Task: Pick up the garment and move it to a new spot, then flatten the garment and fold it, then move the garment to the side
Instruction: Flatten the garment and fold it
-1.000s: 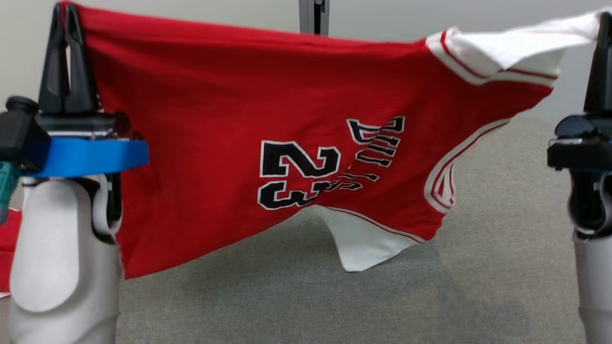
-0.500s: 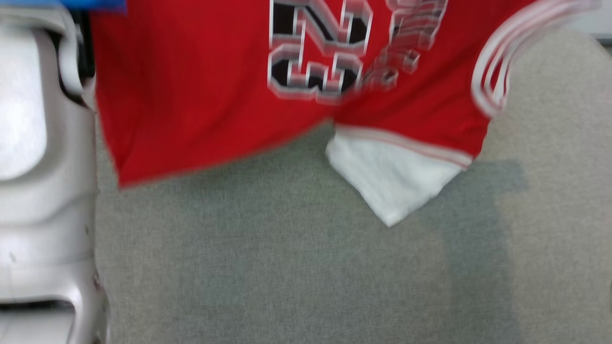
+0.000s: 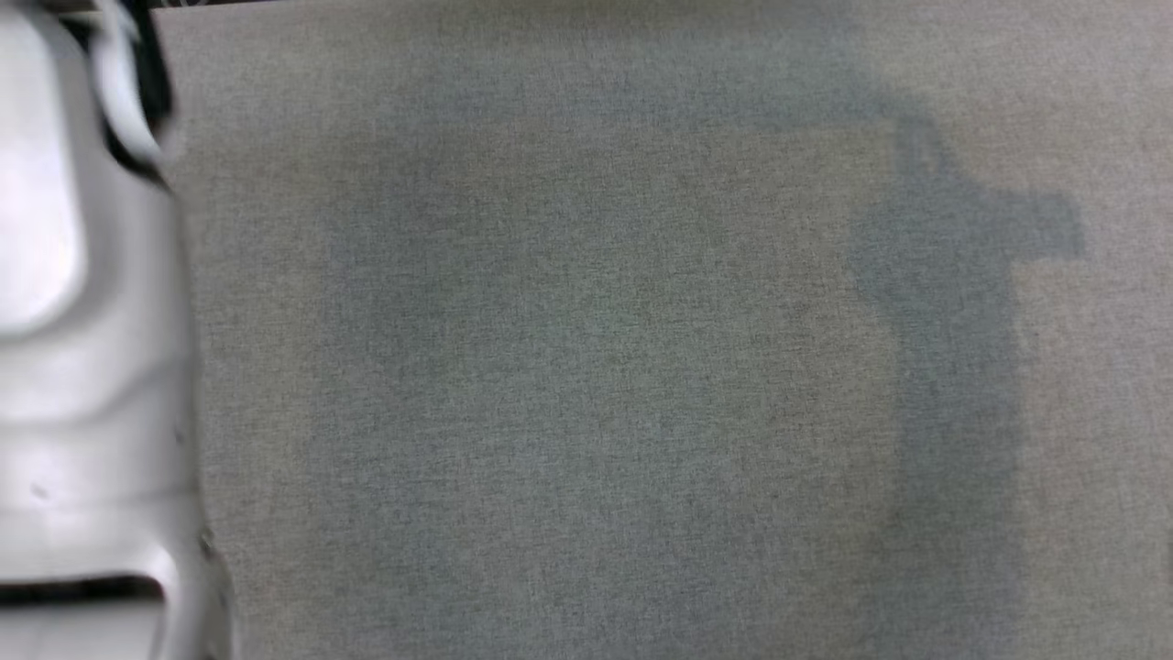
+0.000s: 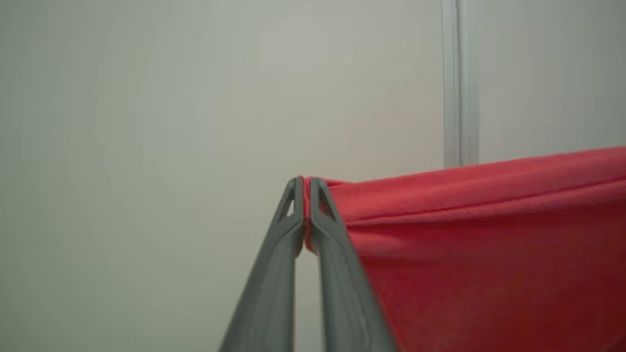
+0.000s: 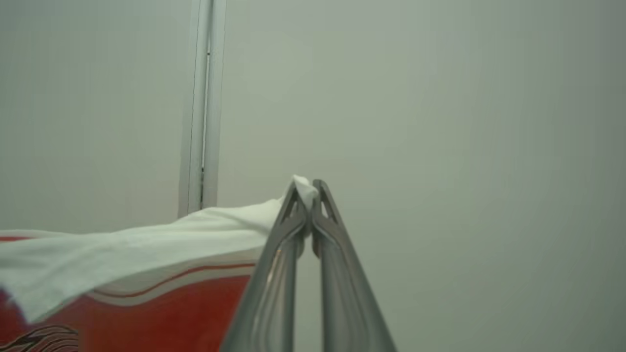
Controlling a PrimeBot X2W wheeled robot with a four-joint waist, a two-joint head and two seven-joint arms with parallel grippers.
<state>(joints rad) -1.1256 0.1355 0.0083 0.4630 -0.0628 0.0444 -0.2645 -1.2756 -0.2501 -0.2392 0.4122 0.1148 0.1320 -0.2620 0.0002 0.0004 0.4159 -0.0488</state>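
The garment is a red jersey with white trim, held up in the air between both arms. In the left wrist view my left gripper is shut on a red corner of it, and the cloth stretches off to the right. In the right wrist view my right gripper is shut on a white part of the garment, which hangs away to the left with red cloth and black lettering below. My pale left forearm runs down the left edge of the head view.
The grey fabric-covered table spreads across the head view, with soft shadows of the garment and an arm on it. A pale wall with a vertical strip stands behind the grippers.
The head view has tipped downward, so the garment has slid up out of it and the table now lies below. Both grippers keep their hold.
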